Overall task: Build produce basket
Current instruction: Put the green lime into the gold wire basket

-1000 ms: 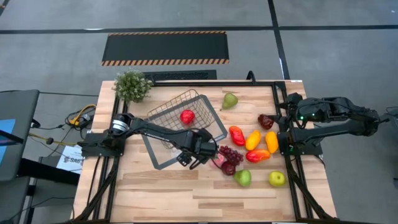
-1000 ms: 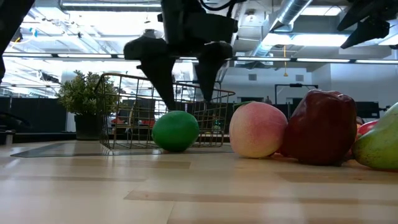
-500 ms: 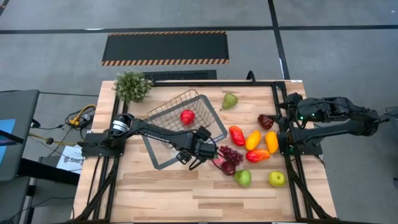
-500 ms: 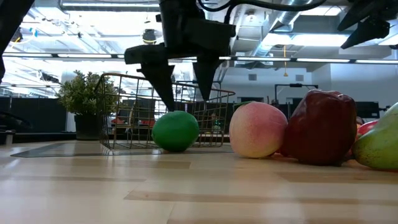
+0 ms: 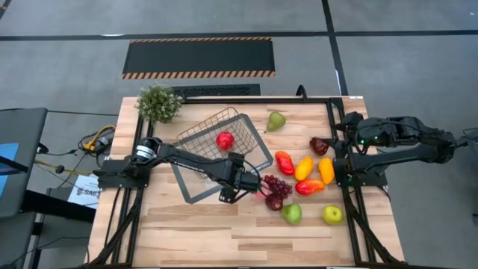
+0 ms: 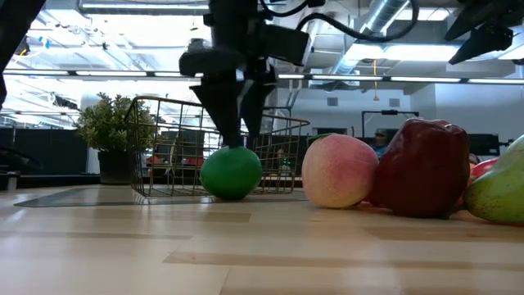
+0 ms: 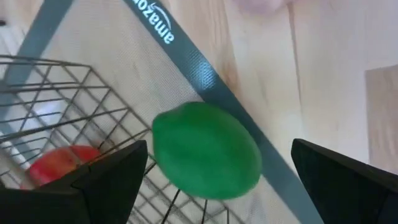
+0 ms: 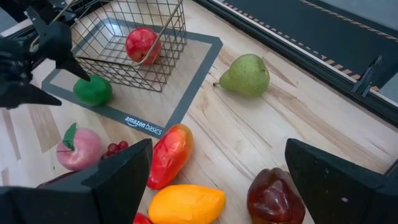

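The wire basket (image 5: 237, 119) stands on its grey tray base (image 5: 196, 181) with a red fruit (image 5: 225, 140) inside. A round green fruit (image 7: 205, 149) lies on the tray's near edge strip, just outside the basket's wall. My left gripper (image 7: 219, 144) hangs over it, pointing steeply down and open, with a finger on either side and gaps showing. More produce lies to the right: grapes (image 5: 275, 183), a peach (image 6: 339, 170), a pear (image 5: 277, 120), peppers and apples. My right gripper (image 8: 217, 186) waits open at the table's right edge.
A bushy potted plant (image 5: 158, 102) stands at the far left corner. A dark red apple (image 6: 423, 168) and the peach lie close to the right of the green fruit. Bare wood stretches along the near edge (image 5: 224, 232).
My left gripper has rolled about its own pointing line while staying over the green fruit. In the low view its fingers stood side by side a second ago and now stand nearly one behind the other. The fruit has not moved.
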Controlling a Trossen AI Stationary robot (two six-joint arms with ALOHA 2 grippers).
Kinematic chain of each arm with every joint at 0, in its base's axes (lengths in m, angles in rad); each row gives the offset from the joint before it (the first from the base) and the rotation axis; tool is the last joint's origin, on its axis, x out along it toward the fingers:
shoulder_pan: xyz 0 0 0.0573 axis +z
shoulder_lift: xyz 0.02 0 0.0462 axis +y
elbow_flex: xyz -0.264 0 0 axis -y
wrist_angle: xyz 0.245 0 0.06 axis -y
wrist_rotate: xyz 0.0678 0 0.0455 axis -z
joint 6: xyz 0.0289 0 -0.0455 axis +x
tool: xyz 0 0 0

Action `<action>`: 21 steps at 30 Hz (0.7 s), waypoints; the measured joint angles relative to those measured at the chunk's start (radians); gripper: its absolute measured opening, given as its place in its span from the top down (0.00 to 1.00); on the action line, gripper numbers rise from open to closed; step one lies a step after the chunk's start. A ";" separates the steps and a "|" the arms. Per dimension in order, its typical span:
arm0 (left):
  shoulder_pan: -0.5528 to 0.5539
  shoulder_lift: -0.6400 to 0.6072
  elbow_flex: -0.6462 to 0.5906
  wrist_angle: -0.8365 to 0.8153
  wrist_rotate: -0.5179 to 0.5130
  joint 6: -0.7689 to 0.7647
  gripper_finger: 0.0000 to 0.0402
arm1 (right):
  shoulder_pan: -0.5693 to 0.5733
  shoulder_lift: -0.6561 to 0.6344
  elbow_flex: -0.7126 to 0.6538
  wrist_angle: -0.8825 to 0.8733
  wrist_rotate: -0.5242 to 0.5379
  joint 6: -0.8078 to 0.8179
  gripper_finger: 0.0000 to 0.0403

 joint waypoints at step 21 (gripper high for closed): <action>-0.110 0.061 0.244 -0.105 0.293 -0.350 0.04 | 0.000 0.000 0.000 -0.019 -0.027 0.000 0.04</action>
